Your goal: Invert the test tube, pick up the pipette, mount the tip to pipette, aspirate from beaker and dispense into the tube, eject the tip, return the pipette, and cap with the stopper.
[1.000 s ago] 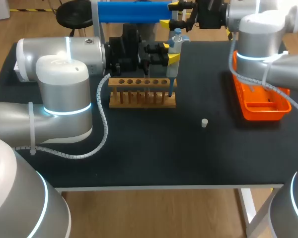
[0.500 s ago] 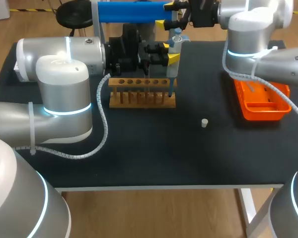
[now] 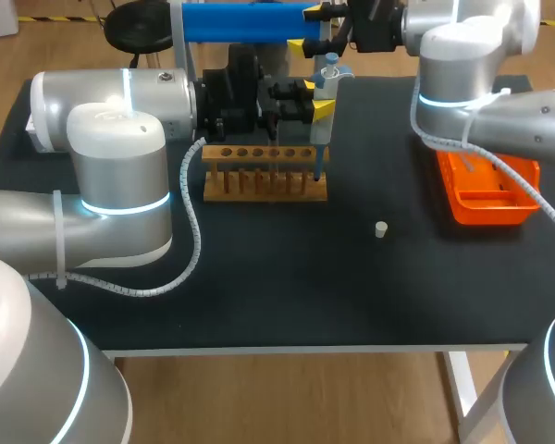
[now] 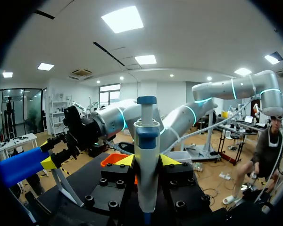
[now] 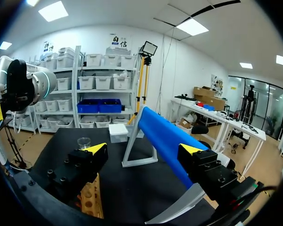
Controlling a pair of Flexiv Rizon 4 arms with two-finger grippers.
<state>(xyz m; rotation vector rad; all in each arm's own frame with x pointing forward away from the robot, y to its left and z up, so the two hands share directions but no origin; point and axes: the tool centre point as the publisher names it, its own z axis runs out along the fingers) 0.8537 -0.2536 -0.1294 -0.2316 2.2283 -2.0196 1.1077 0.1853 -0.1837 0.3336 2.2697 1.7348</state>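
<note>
Over the right-hand end of the slotted wooden test-tube rack [image 3: 264,185], your left end effector [image 4: 147,162] is clamped from both sides on the white-and-blue plastic pipette [image 3: 328,72]. The pipette's long axis stands upright, plunger knob on top, and its slim lower shaft runs straight down to the rack's right-end holes. I cannot make out the glass tube there, nor whether the tip sits inside its mouth. You have only just taken the pipette, and the dispensing step is still far off.

Behind the rack, at the far edge of the black tabletop [image 3: 259,296], your right end effector [image 5: 144,150] is spread wide and holds nothing. Its yellow tips sit either side of the end of the long blue cylinder bar [image 3: 250,22] on its white stand, without touching it. A small clear glass beaker [image 5: 84,141] shows ahead of that end effector, beyond the rack.

The coming move turns on that upright axis. The pipette is directly above the rack's right end, so I would lift it straight up along its own length before any sideways travel. A tilt could catch the tip on the rack.

The small white cylindrical stopper [image 3: 380,228] lies alone on the near side of the rack and to its right, between the rack and the orange plastic tray [image 3: 462,215]. Your left end effector is nearer to it but occupied, so the free right one would have to come forward past the rack.
</note>
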